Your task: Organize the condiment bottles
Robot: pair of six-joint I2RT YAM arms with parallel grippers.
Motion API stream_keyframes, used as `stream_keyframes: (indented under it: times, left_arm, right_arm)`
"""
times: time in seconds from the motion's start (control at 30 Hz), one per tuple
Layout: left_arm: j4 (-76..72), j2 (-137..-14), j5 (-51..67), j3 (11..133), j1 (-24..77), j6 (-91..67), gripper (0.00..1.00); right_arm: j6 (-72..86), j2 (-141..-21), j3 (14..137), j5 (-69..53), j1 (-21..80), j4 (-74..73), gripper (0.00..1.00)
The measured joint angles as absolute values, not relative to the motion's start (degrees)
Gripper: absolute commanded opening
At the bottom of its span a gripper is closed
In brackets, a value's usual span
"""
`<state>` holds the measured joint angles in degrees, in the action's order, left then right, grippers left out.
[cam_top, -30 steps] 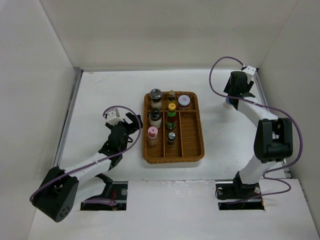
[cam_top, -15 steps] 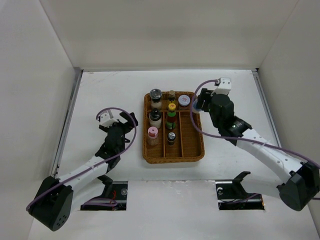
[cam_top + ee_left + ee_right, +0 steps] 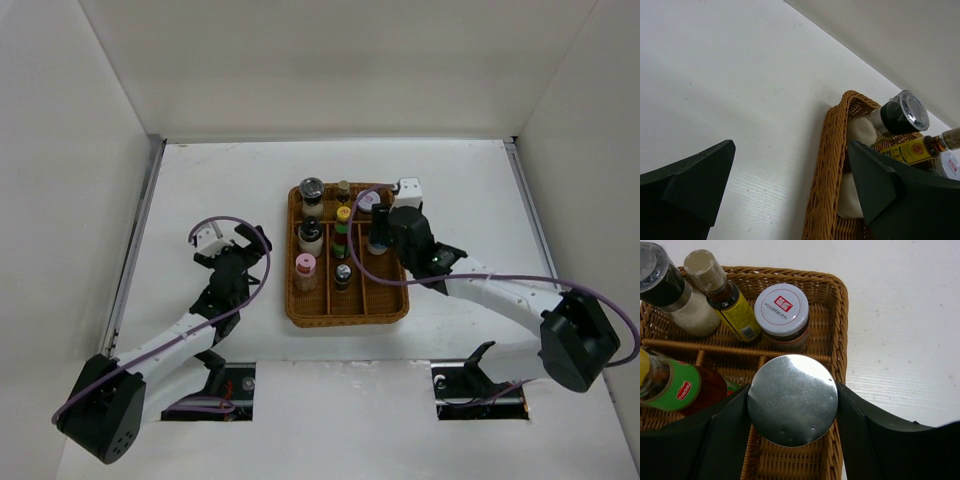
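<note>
My right gripper (image 3: 792,407) is shut on a silver-topped jar (image 3: 792,399) and holds it over the right column of the brown wicker tray (image 3: 841,315). In the top view the right gripper (image 3: 381,231) is above the tray (image 3: 345,320). Just behind the held jar stand a white-lidded jar (image 3: 781,309), a tan-capped bottle (image 3: 702,265) and a black-capped shaker (image 3: 657,275). A green-labelled bottle (image 3: 680,385) is to its left. The pink-capped (image 3: 305,264) and silver-capped (image 3: 343,271) bottles stand nearer the front. My left gripper (image 3: 232,243) is open and empty left of the tray, and in its own view (image 3: 790,170) it faces the tray rim (image 3: 832,165).
White walls close the table at the back and on both sides. A metal rail (image 3: 140,230) runs along the left edge. The right arm's purple cable (image 3: 480,282) hangs over the table right of the tray.
My right arm has swung from the far right back corner to above the tray, carrying the jar. My left gripper has drifted a little left, away from the tray.
</note>
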<state>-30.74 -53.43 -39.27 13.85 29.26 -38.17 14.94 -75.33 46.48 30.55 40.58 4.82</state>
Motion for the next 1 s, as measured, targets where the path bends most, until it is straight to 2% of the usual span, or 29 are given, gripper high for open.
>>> stream_keyframes:
  times: [0.2,0.23,0.6,0.83,1.0]
  left_arm:
    - [-28.6,-54.1,-40.2,14.1,29.3,-38.5,1.0]
    - [-27.9,-54.3,-40.5,14.2,29.3,-38.7,1.0]
    - [-22.5,-57.5,-40.8,18.5,29.8,-39.4,1.0]
    - [-18.4,-57.3,-40.9,21.8,30.2,-39.5,1.0]
    - [-15.4,-56.9,-41.0,25.4,30.5,-39.5,1.0]
  right_arm:
    - [14.9,-76.8,46.0,30.7,41.4,7.1,0.6]
    - [14.9,-77.1,46.0,30.7,41.6,7.4,0.69]
    - [15.2,-76.1,46.0,31.7,42.4,9.7,1.0]
    - [15.6,-63.3,43.4,35.6,42.8,11.8,1.0]
    - [18.5,-51.1,35.4,41.1,42.3,16.4,1.0]
